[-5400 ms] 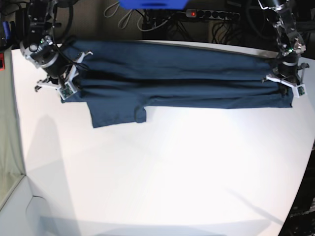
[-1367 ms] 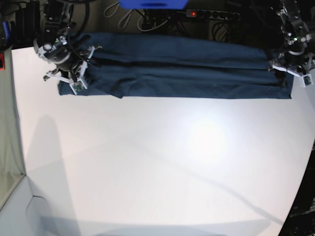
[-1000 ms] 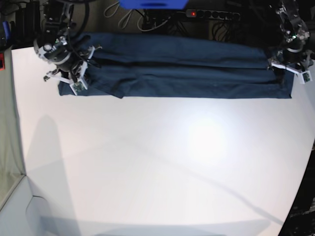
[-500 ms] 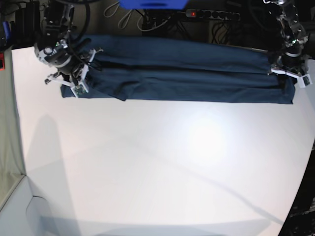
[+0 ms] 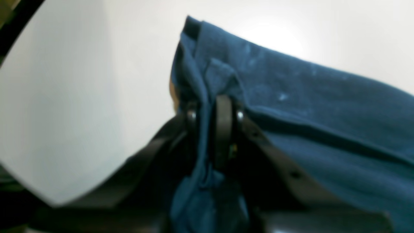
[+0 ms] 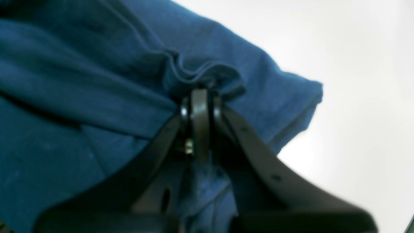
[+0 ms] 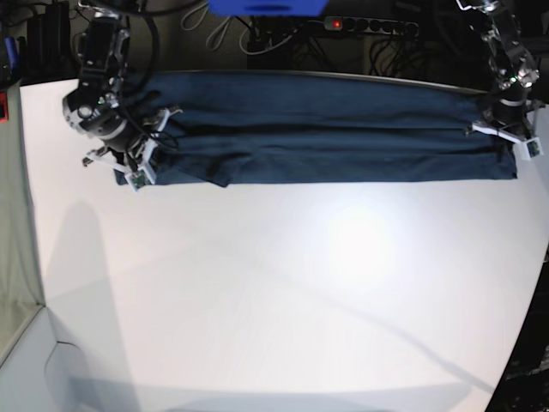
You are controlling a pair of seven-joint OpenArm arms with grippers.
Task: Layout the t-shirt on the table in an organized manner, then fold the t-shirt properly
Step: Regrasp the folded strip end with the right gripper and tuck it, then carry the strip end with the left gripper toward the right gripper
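This looks like a robotics lab or test bench. A large, smooth white table with a curved edge (image 7: 283, 292) fills the base view, and two black robot arms stand at its far corners. Behind it, in a dark clutter, lie a black power strip with a lit red switch (image 7: 364, 26), loose pale cables (image 7: 225, 33) and a blue object (image 7: 266, 7).

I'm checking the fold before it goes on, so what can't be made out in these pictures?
- The t-shirt: its under layers and any printed mark are hidden by its own folds in the base view.
- Left hand: how many layers it pinches is unclear; the left wrist view is blurred.
- Right hand: in the base view the arm covers its tips.
- The table: its near edge is cut off by the frame.
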